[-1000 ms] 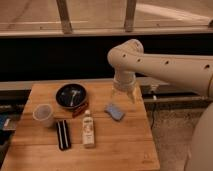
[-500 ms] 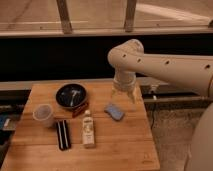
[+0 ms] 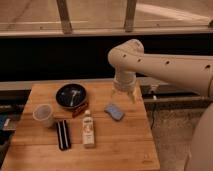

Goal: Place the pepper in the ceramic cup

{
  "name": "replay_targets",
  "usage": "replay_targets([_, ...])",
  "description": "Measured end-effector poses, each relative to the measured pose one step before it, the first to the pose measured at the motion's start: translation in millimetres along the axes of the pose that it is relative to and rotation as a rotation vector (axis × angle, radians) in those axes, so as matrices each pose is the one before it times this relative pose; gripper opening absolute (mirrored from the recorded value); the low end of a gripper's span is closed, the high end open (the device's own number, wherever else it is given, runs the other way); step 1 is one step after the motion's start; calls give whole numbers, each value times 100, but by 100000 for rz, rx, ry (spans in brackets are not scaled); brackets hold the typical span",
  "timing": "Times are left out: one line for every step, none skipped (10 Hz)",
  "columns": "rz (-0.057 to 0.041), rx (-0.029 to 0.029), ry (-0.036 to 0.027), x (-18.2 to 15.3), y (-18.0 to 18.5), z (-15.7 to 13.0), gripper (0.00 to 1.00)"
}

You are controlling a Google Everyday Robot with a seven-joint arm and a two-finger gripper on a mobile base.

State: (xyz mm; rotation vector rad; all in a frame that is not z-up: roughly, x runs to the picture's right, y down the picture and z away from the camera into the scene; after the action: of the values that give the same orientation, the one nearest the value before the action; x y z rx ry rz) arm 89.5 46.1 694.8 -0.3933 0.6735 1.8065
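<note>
Pepper [image 3: 79,110] lies on the wooden worktop [image 3: 120,147] in the camera view, right next to the lower right edge of the black bowl [image 3: 70,95]. The ceramic cup [image 3: 43,115] stands upright to the left of it, near the worktop's left edge and apart from the pepper. The end effector [image 3: 124,92] hangs over the back right part of the worktop, just behind a blue pad [image 3: 114,111] and well apart from the pepper. I cannot tell if it is wide or narrow. It does not hold the pepper.

What could go wrong? The pepper is thin and sits by the bowl, so a grab could bump the bowl's rim or slip off the pepper. The white bottle [image 3: 88,130] is close by and looks to be standing, so the arm might knock it over. The cup is small, so a sloppy drop could miss it or tip it.

Compared with half a second ago, the arm, pepper and cup are all in the same spots.
</note>
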Motion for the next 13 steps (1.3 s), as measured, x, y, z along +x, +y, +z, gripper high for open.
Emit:
replay_targets([192, 2177, -411, -124, -42, 249, 65])
replay_targets([-848, 915, 125, 34, 1142, 462, 65])
replay_targets([-1073, 813, 219, 47, 788, 459, 65])
replay_targets([-472, 1069, 62, -238, 216, 409, 65])
replay_targets([-473, 421, 652, -171, 449, 504, 65])
replay_targets([-1477, -388, -285, -189, 437, -56, 65])
replay_targets([-1773, -1413, -647, -244, 702, -169, 65])
replay_targets([-2650, -2172, -878, -468, 902, -215, 65])
replay_targets([-2506, -2340, -305, -324, 948, -55, 65])
replay_targets([-2523, -2399, 128, -202, 1058, 73, 65])
replay_targets([-3044, -3158, 215, -216, 1179, 112, 65])
replay_targets([-6574, -6128, 1041, -28, 2143, 20, 65])
replay_targets([-3957, -3107, 699, -42, 970, -17, 65])
